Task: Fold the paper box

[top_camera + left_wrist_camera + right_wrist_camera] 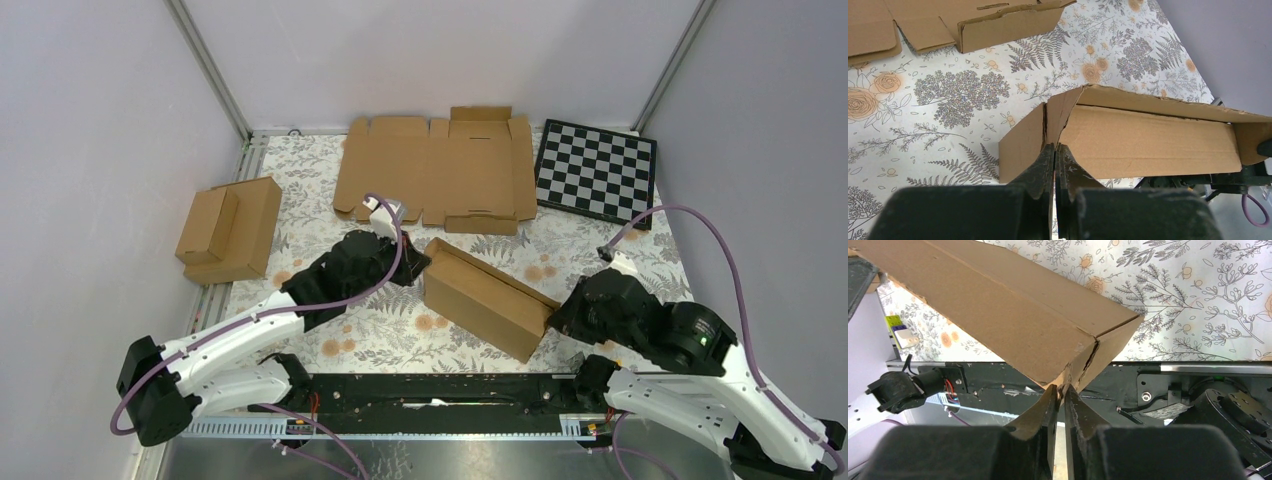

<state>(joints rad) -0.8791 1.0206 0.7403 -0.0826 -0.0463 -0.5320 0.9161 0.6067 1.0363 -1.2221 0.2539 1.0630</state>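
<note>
Left gripper (pixel 415 268) and right gripper (pixel 553 318) first, from the top camera: one is at each end of the paper box (pixel 485 295), which lies slanted across the middle of the floral table (pixel 370 335), its left end farther away and its right end nearer. From up here the jaws are hidden under the wrists, so I cannot tell their gap. Behind the box lies a flat cardboard blank (pixel 440 170), with a checkerboard (pixel 597 170) far right and two joined small boxes (pixel 228 230) at the left.

Over to the left wrist, which settles it: the left gripper (pixel 1055 147) has its fingers pressed together on a cardboard edge at the corner of the paper box (pixel 1148 140), where the end panel meets the long side. The box is open on this side, with its inside showing. The flat cardboard blank (pixel 1008 25) shows at the top.

Right wrist now: the right gripper (pixel 1062 389) is nipped narrow on the other corner of the paper box (pixel 1013 315), at a ragged seam — only this view shows that split.
</note>
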